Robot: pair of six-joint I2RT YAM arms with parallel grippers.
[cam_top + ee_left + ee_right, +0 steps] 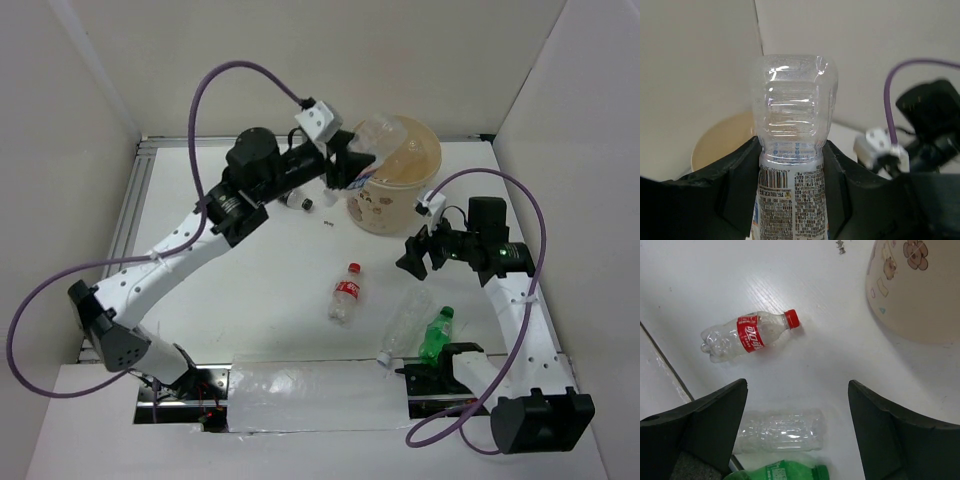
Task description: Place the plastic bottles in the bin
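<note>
My left gripper [345,160] is shut on a clear plastic bottle [378,135] with a printed label, holding it over the near-left rim of the beige bin [400,205]. In the left wrist view the bottle [792,100] stands between the black fingers [740,175], with the bin [720,142] behind. My right gripper [415,255] is open and empty, above the table in front of the bin. Below it lie a red-labelled bottle [747,335], a clear bottle [780,430] and a green bottle [785,473]. These also show in the top view: red-labelled [346,295], clear [405,322], green [436,333].
Another small bottle [298,201] lies under the left arm, left of the bin. A tiny dark scrap [328,223] lies on the table near it. White walls close in the table on three sides. The bin's flower-printed side [915,290] shows in the right wrist view.
</note>
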